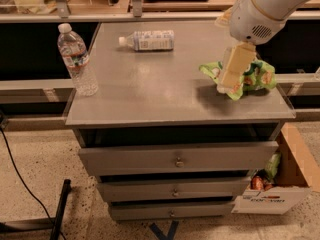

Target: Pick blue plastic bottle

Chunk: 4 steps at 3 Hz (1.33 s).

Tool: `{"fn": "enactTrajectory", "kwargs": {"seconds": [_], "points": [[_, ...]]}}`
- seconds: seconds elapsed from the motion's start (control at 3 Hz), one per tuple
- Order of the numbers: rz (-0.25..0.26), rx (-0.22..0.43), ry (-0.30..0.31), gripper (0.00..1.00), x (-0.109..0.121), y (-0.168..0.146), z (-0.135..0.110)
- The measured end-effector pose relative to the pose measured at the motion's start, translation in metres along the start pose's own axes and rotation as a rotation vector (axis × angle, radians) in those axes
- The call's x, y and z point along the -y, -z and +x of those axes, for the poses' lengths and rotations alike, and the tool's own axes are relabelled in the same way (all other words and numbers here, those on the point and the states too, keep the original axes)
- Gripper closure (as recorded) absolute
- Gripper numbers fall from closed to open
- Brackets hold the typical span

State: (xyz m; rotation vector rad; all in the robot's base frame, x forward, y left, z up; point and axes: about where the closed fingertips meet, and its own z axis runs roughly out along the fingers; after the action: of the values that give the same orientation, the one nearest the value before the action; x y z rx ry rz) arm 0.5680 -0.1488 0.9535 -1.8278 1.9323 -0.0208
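Gripper (234, 73) hangs low over the right side of the cabinet top (150, 94), in front of a green bag (259, 76); it stands fully open. The blue bottle (150, 40) lies on its side near the back edge, cap leftward, well apart, so a reach across looks needed. A water bottle (76, 59) stands upright at the left edge. The top is smooth grey, with drawers (175, 156) below it, a speckled floor (40, 164) and a cardboard box (280, 194) at the right.
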Motion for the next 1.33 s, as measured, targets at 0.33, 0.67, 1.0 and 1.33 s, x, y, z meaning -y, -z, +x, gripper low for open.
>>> {"fn": "enactTrajectory", "kwargs": {"seconds": [0.33,0.67,1.0,1.33], "points": [[0.037,0.046,0.033,0.00,0.045,-0.010,-0.016],[0.072,0.102,0.022,0.00,0.079,-0.016,-0.030],[0.093,0.142,0.007,0.00,0.106,-0.030,-0.045],[0.098,0.227,-0.075,0.00,0.135,-0.054,-0.058]]}}
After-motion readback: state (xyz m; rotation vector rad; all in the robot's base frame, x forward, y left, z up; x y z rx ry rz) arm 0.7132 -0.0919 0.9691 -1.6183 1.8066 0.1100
